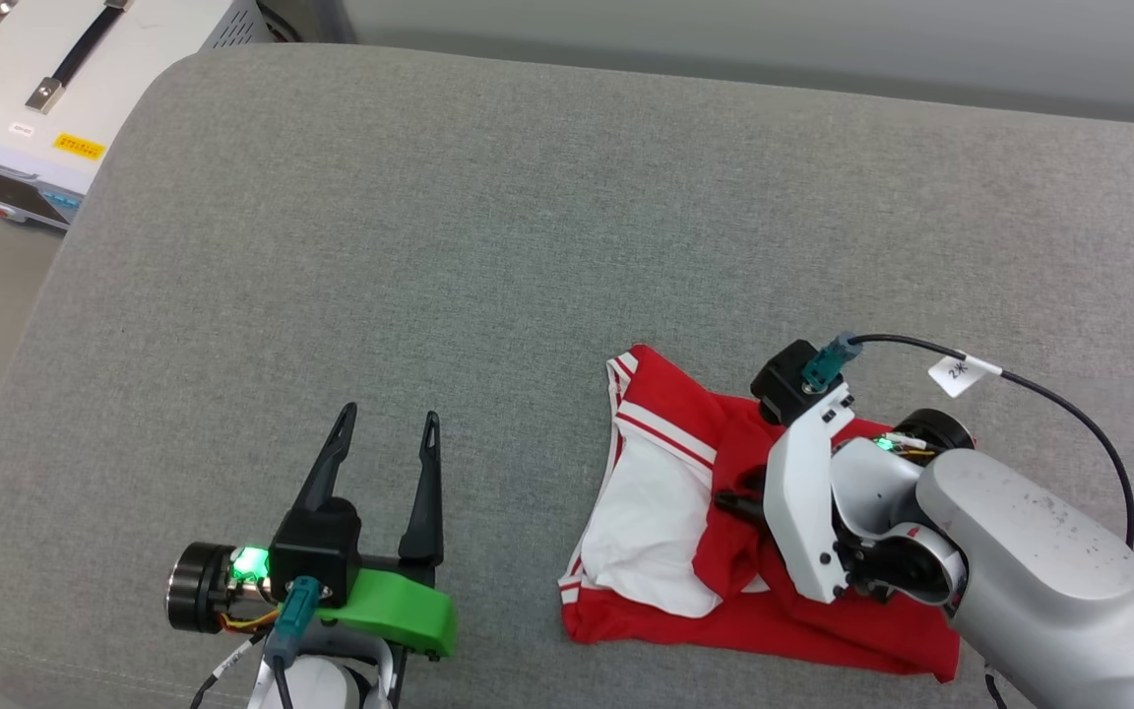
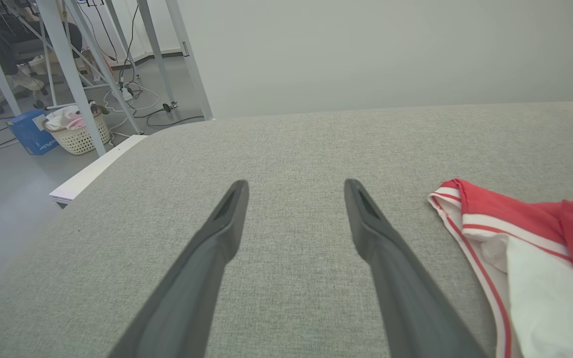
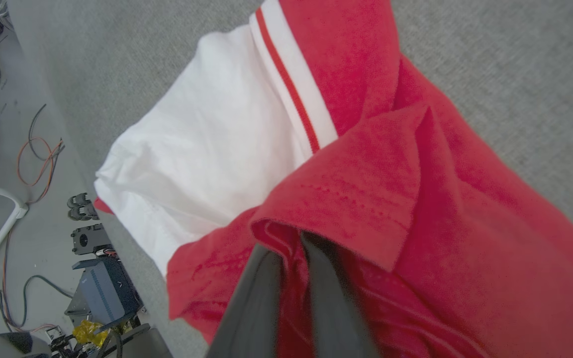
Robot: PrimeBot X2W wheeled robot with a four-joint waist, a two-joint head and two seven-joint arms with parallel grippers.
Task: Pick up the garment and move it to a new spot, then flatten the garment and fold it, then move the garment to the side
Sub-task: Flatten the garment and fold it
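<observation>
Garment sits crumpled on the right side of the grey cushion, close to its near edge, and I can also see it from the left wrist and from the right wrist. It is a heap of red cloth with a white sleeve turned up on its left side and red-and-white striped trim running along the sleeve's edge. I cannot make out any lettering on it from these angles.

My right gripper is down in the red part of the heap, reaching in from the right. Through the right wrist camera its fingers stand almost together, with a ridge of red cloth pinched between them and a folded flap draped over the tips, so I read that gripper as clamped on the garment. A black cable with a white tag loops off that wrist.

My left gripper hangs over bare cushion, well apart from the garment and to its left. Its jaws are spread wide with nothing between them, and the left wrist camera shows grey fabric between the fingertips.

Beyond the cushion's far left corner a white box stands on the floor. A pale basket and a blue carton sit further off.
</observation>
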